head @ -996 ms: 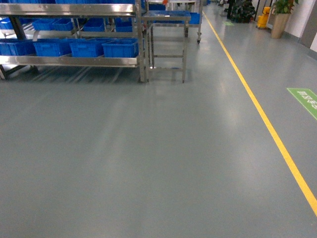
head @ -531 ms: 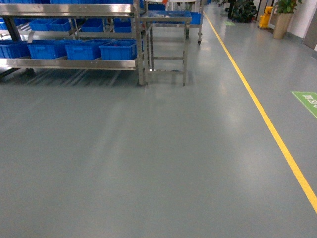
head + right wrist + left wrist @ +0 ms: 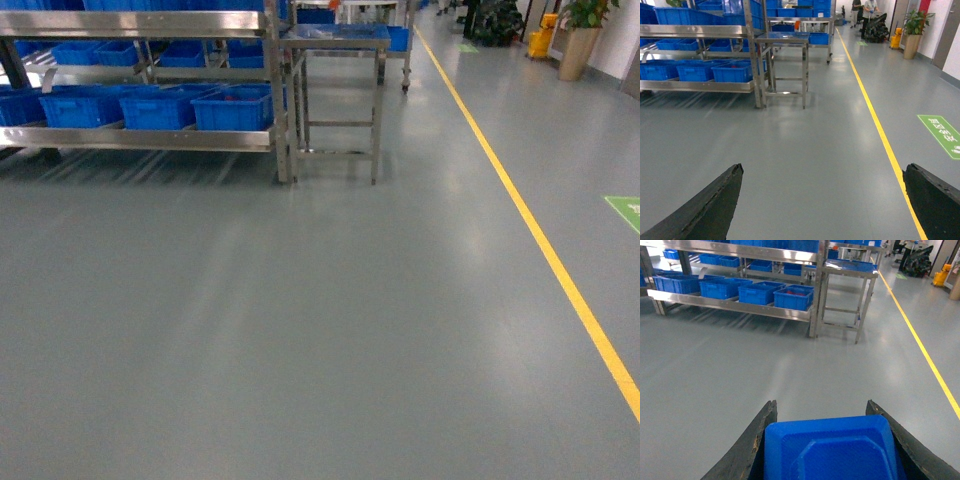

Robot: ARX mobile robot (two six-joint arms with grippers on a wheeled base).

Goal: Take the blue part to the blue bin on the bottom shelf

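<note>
The blue part [image 3: 832, 450], a boxy blue block, sits between the black fingers [image 3: 747, 450] of my left gripper [image 3: 821, 404], which is shut on it above the grey floor. The bottom shelf [image 3: 140, 138] [image 3: 740, 307] [image 3: 700, 86] is a low steel rack level far ahead at the left. It carries a row of several blue bins [image 3: 160, 108] [image 3: 759, 292] [image 3: 695, 71]. The rightmost crate [image 3: 794, 297] shows red inside. My right gripper [image 3: 823, 167] is open and holds nothing over the floor. Neither gripper shows in the head view.
A small steel table [image 3: 335, 40] [image 3: 847, 270] stands right of the rack. A yellow floor line [image 3: 540, 240] runs along the right, with a green floor mark [image 3: 942, 135] beyond it. Upper rack levels hold more blue crates. Plants [image 3: 912, 25] and people stand far back.
In the head view the rack and table have slid lower and look slightly nearer. The yellow line and green mark have shifted towards the right edge.
</note>
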